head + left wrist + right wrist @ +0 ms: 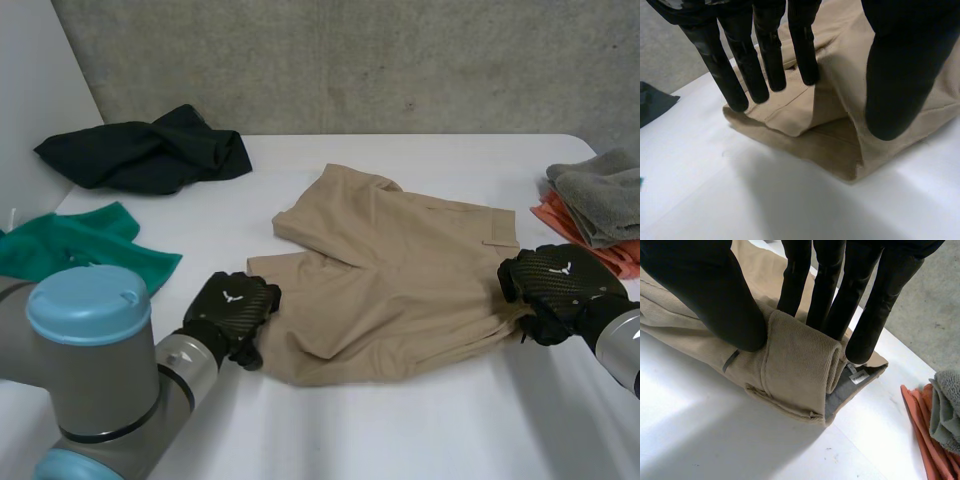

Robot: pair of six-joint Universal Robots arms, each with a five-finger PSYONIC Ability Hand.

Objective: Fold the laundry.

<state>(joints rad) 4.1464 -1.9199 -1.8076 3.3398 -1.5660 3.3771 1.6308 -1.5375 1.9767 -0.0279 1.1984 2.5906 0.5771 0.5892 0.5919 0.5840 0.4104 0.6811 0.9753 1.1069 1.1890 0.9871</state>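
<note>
You have the tan shorts (400, 280) lying spread in the middle of the white desk (400, 430), with one hand at each side of them. Your left hand (232, 312) is at the edge of the shorts nearest the left arm. In the left wrist view its straight fingers (770, 60) press onto the cloth on one side and the thumb (900, 85) stands on the other. A ridge of the fabric is gathered up between them and lifted off the desk, so that hand is pinching the shorts. Your right hand (555, 283) is at the opposite end, on the waistband corner. In the right wrist view the fingers (827, 290) come down behind a rolled-over lip of the waistband and the thumb (715, 290) bears on its front, so the roll is clamped between them. A small white label (858, 377) shows on the grey lining just beside the fingertips. Elsewhere on the desk, a black garment (150, 152) lies crumpled at the far left, well apart from the shorts. A green cloth (85, 248) lies nearer, beside the left arm. At the right edge a grey towel (605, 200) sits on top of an orange cloth (553, 213), near the right hand but not touching the shorts.
</note>
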